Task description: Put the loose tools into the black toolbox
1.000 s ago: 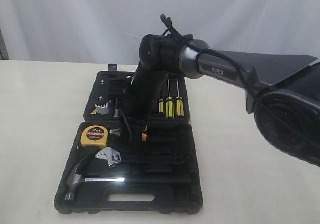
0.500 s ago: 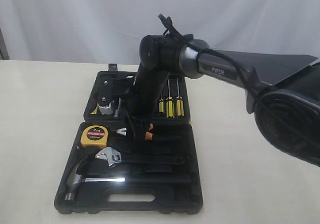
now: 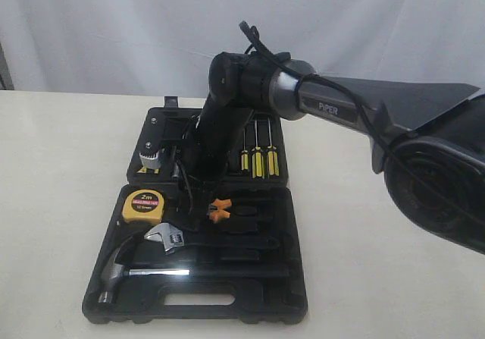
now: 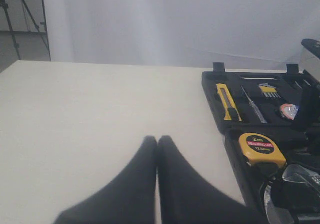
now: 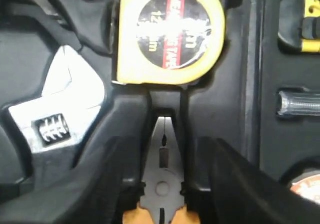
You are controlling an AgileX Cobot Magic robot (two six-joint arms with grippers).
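In the toolbox (image 3: 295,309) the pliers (image 5: 161,184) are laid in their recess; the right hand (image 5: 162,154) is released over them.
It is judged that this hand should be lifted straight up, so that the pliers are not dragged out. In the half with the handle, the hammer (image 3: 121,267), wrench (image 3: 170,238) and tape measure (image 3: 143,205) are seated too; in the other half the screwdrivers (image 3: 258,157), knife (image 4: 227,101) and tape roll (image 4: 288,111) are seen. The left hand (image 4: 157,149) is clenched over the bench (image 4: 75,114).
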